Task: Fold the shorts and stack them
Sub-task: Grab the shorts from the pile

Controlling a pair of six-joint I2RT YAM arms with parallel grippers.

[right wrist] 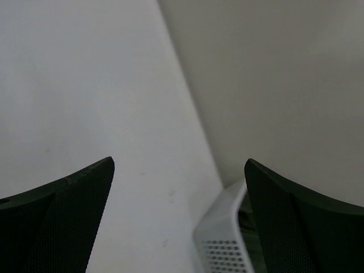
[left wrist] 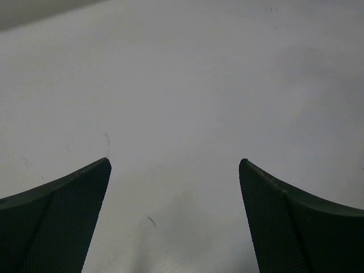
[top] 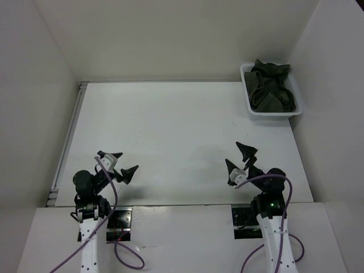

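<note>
Dark olive-green shorts (top: 271, 85) lie crumpled in a heap inside the white mesh basket (top: 252, 109) at the table's far right corner. My left gripper (top: 123, 164) hovers near the front left of the table, open, with only bare tabletop between its fingers (left wrist: 62, 222). My right gripper (top: 239, 158) is near the front right, also open and holding nothing. In the right wrist view the basket (right wrist: 224, 242) shows low between the fingers (right wrist: 296, 227), with a sliver of dark shorts (right wrist: 247, 219) beside the right finger.
White walls close in the table on the left, back and right. A metal rail (top: 67, 142) runs along the table's left edge. The basket stands against the right wall.
</note>
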